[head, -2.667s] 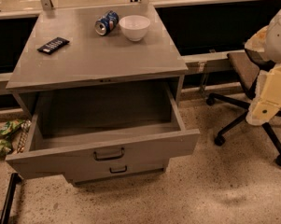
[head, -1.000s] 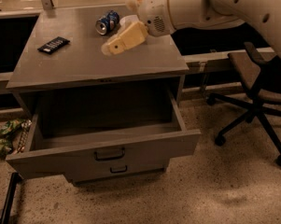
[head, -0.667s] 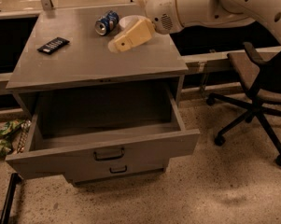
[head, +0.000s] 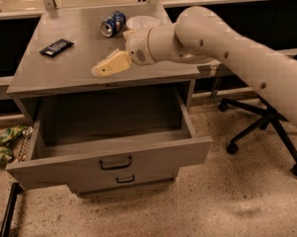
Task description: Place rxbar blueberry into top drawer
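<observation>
The rxbar blueberry (head: pixel 56 47), a small flat dark bar with white lettering, lies on the left of the grey cabinet top (head: pixel 64 73). The top drawer (head: pixel 108 154) is pulled wide open below, its inside bare, with a dark bar handle on its front. My gripper (head: pixel 99 70) reaches in from the right on a long cream arm and hangs low over the cabinet top near its front edge, to the right of the bar and apart from it. It holds nothing that I can see.
A blue soda can (head: pixel 113 23) lies on its side at the back of the top, beside a white bowl (head: pixel 141 21) partly hidden by my arm. The lower drawer (head: pixel 124 180) is shut. An office chair base (head: pixel 259 127) stands on the right. A green wrapper (head: pixel 5 144) lies on the floor at left.
My arm has swung in from the right and moved leftward and forward over the cabinet top, toward its front edge. The bar, can and drawer have not moved.
</observation>
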`<state>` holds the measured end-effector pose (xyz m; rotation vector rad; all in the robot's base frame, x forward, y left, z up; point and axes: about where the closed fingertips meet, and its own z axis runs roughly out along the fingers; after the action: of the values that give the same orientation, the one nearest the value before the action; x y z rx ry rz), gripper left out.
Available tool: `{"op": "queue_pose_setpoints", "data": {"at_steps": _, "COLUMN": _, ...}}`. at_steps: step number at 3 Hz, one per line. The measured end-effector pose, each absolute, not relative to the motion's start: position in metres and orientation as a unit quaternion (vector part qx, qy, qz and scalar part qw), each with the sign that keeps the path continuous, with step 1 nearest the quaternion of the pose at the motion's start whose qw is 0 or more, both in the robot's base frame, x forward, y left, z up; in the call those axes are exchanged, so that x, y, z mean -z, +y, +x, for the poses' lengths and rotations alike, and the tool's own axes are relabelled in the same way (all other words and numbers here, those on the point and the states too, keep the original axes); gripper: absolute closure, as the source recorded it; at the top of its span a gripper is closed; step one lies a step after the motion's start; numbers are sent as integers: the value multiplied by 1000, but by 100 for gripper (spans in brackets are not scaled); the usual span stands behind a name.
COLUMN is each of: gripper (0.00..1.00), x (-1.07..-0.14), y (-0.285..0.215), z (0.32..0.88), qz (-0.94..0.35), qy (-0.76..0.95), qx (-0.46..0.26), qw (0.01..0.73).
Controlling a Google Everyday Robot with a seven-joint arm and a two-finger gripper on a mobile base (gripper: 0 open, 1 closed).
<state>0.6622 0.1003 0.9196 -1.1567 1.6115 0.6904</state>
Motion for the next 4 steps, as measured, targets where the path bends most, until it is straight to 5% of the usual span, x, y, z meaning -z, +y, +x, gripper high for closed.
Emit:
{"op": "queue_pose_setpoints", "data": {"at_steps": 2, "gripper": 0, "x": -873, "y": 200, "z": 739, "qz": -438, "qy": 670, "qx": -304, "qw": 517}}
{"op": "queue_pose_setpoints", "data": {"at_steps": 4, "gripper": 0, "x": -868, "y": 226, "z": 757, "qz": -445, "qy": 666, "qx": -310, "qw": 511}}
